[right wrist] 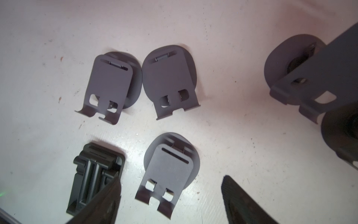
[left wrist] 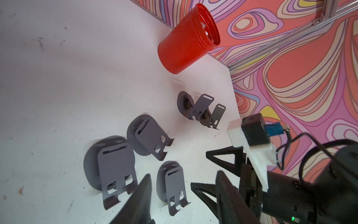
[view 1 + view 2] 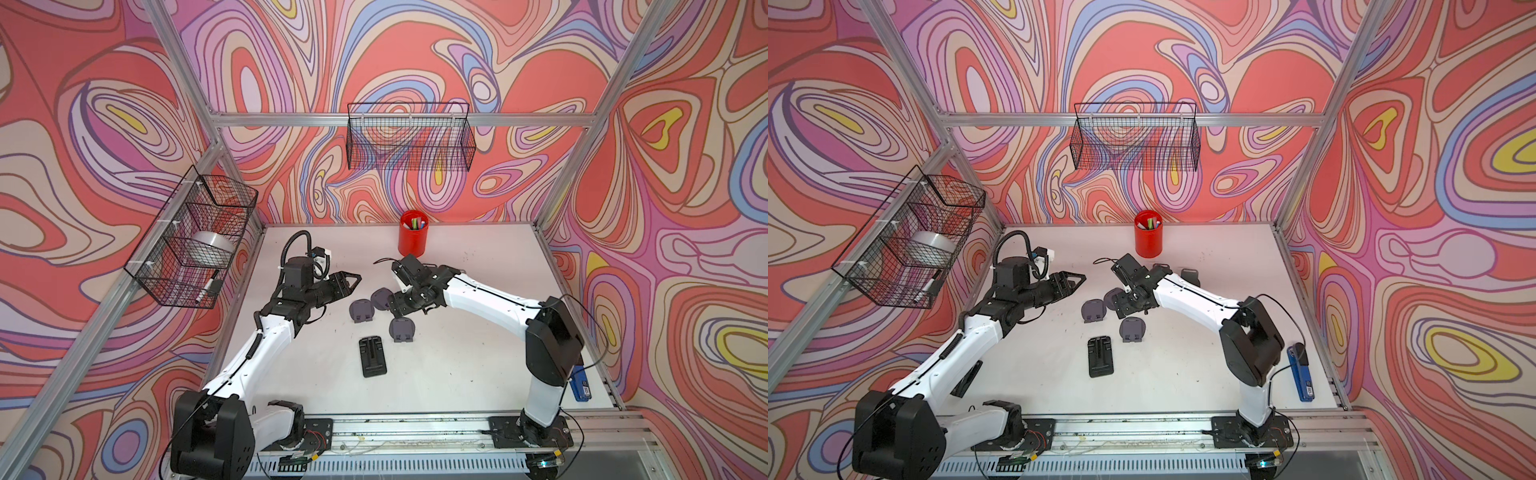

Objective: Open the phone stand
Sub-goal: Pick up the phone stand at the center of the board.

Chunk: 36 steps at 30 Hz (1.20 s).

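**Both end effectors empty over a crowded tabletop, no stand gripped yet**

On the white tabletop point(image 3: 478, 332), the left end effector point(image 3: 352, 279) hangs off to one side with its fingers parted and empty. The right end effector point(image 1: 170, 177) is spread wide, holding nothing, above the grey phone stand point(image 3: 402, 330). That stand sits mid-tabletop, just beside a flat black stand point(image 3: 372, 357) and near a second grey stand point(image 3: 360, 309). Likely trouble: a wide finger clips a neighbour on the way down. The unpinned base could also slide, or lift whole, when its thin plate is pulled.
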Each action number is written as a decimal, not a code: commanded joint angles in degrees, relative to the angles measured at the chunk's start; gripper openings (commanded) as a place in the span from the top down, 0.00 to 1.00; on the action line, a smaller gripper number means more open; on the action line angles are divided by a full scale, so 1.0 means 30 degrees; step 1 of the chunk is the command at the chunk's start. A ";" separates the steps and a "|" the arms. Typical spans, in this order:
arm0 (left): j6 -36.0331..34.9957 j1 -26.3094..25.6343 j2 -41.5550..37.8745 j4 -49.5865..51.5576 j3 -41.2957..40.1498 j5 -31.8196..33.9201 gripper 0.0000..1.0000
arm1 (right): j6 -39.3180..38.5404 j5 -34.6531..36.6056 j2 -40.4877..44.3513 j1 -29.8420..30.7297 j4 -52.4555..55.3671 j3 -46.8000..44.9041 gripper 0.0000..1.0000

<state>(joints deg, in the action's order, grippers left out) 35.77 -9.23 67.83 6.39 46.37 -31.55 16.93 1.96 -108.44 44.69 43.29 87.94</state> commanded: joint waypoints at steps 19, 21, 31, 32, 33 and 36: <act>-0.0383 0.1141 -0.1693 0.0632 -0.1582 -0.1167 0.50 | -0.3189 0.1638 -0.7099 -0.0099 0.1376 0.6689 0.11; -0.0307 0.1173 -0.1560 0.0438 -0.1670 -0.1264 0.51 | -0.3268 0.1553 -0.7444 -0.0173 0.1535 0.6960 0.11; -0.0035 0.1276 -0.1012 -0.0223 -0.1892 -0.1483 0.51 | -0.3650 0.0415 -0.8759 -0.0536 0.1691 0.8109 0.13; -0.0052 0.1291 -0.0968 -0.0253 -0.1864 -0.1546 0.51 | -0.3650 0.0324 -0.8906 -0.0540 0.1712 0.8197 0.13; -0.0007 0.1306 -0.0910 -0.0285 -0.1863 -0.1590 0.51 | -0.3707 0.0246 -0.9029 -0.0569 0.1793 0.8343 0.13; -0.0016 0.1320 -0.0828 -0.0329 -0.1862 -0.1700 0.51 | -0.3737 0.0086 -0.9349 -0.0670 0.1892 0.8570 0.15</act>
<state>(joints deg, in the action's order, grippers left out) 35.66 -5.82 64.90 6.98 41.34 -35.68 6.37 3.40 -134.89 43.09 48.03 112.03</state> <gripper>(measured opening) 0.491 0.855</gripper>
